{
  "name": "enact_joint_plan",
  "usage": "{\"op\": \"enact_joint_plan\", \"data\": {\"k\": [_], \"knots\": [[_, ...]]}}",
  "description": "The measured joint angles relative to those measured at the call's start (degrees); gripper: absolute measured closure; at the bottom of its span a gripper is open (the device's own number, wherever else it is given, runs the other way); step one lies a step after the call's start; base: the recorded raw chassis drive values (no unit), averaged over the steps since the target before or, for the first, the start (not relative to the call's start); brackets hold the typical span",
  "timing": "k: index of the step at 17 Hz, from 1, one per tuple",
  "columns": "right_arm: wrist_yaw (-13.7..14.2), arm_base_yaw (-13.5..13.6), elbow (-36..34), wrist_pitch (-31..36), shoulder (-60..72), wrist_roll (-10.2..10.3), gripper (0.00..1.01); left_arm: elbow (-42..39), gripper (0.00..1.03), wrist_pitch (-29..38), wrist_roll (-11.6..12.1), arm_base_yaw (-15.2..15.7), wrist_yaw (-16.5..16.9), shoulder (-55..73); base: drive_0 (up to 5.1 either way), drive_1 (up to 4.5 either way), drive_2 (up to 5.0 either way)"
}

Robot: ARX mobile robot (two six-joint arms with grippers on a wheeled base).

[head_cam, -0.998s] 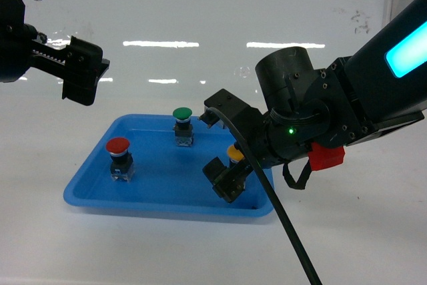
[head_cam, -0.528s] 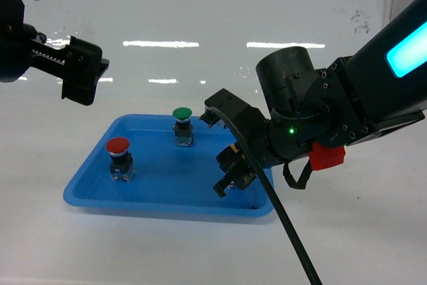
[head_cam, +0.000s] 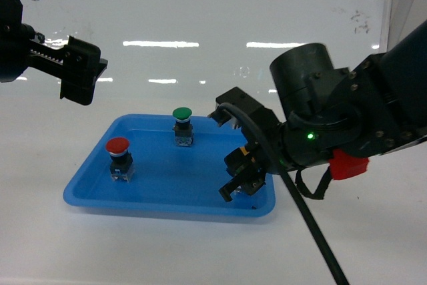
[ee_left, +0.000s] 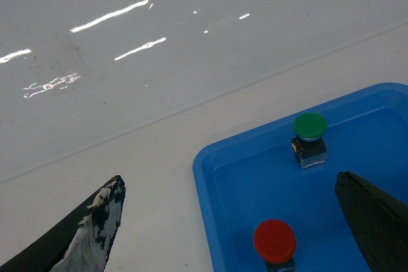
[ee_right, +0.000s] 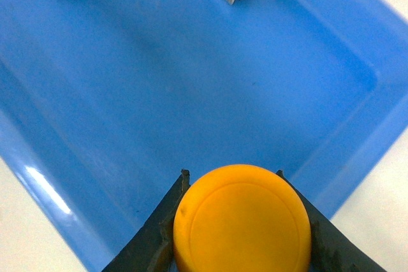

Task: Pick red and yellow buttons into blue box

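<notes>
1. At right of the head frame, the right gripper (head_cam: pixel 241 177) clenches the yellow button (ee_right: pixel 242 220) over the tray (head_cam: pixel 87 195).
2. Upper left, the left gripper (head_cam: pixel 81 71) hangs released.
3. Left in the tray stands the red button (head_cam: pixel 119 155).

The tray (head_cam: pixel 87 195) floor lies bare between the red button (head_cam: pixel 119 149) at the left and the right gripper (head_cam: pixel 241 177) at the near right corner, so a wide lane is left through the middle. The far side is blocked by the green button (head_cam: pixel 181 117). The right corner is filled by the right arm and its cable (head_cam: pixel 300 211). The left gripper (head_cam: pixel 81 70) is held well above the table (head_cam: pixel 213 5), far left of the tray.
</notes>
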Motion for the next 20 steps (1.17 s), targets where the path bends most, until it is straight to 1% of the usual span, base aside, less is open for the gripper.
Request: {"op": "enact_joint_plan", "data": {"k": [2, 4, 5, 6, 8, 12, 14, 17, 19, 20], "knots": [[-0.66, -1.01, -4.26, 2.27, -6.69, 2.69, 0.68, 0.00, 0.05, -0.04, 0.00, 0.00, 0.00, 0.00, 0.0, 0.00, 0.0], [-1.51, -1.79, -8.00, 3.87, -12.63, 4.87, 0.68, 0.00, 0.05, 0.00, 0.00, 0.00, 0.00, 0.00, 0.0, 0.00, 0.0], [-1.99, -1.77, -9.86, 4.04, -14.86, 5.29, 0.68, 0.00, 0.05, 0.00, 0.00, 0.00, 0.00, 0.00, 0.0, 0.00, 0.0], [-2.60, -2.05, -11.02, 4.04, -15.96, 5.27, 0.68, 0.00, 0.05, -0.04, 0.00, 0.02, 0.00, 0.00, 0.0, 0.00, 0.0], [-2.64, -2.16, -11.06, 4.07, -15.91, 4.63, 0.68, 0.00, 0.05, 0.02, 0.00, 0.00, 0.04, 0.00, 0.0, 0.00, 0.0], [-2.73, -2.14, -11.06, 4.09, -15.91, 4.57, 0.68, 0.00, 0.05, -0.04, 0.00, 0.02, 0.00, 0.00, 0.0, 0.00, 0.0], [-3.10, -2.58, -12.52, 4.52, -17.18, 4.76, 0.68, 0.00, 0.05, -0.04, 0.00, 0.00, 0.07, 0.00, 0.0, 0.00, 0.0], [-3.82, -3.41, -16.46, 4.46, -24.39, 6.14, 0.68, 0.00, 0.05, -0.02, 0.00, 0.00, 0.00, 0.00, 0.0, 0.00, 0.0], [-4.72, -3.98, -17.57, 4.46, -27.74, 6.19, 0.68, 0.00, 0.05, -0.07, 0.00, 0.00, 0.00, 0.00, 0.0, 0.00, 0.0], [-4.68, -4.00, -17.70, 4.44, -27.91, 6.19, 0.68, 0.07, 0.05, -0.11, 0.00, -0.02, 0.26, 0.07, 0.0, 0.00, 0.0]]}}
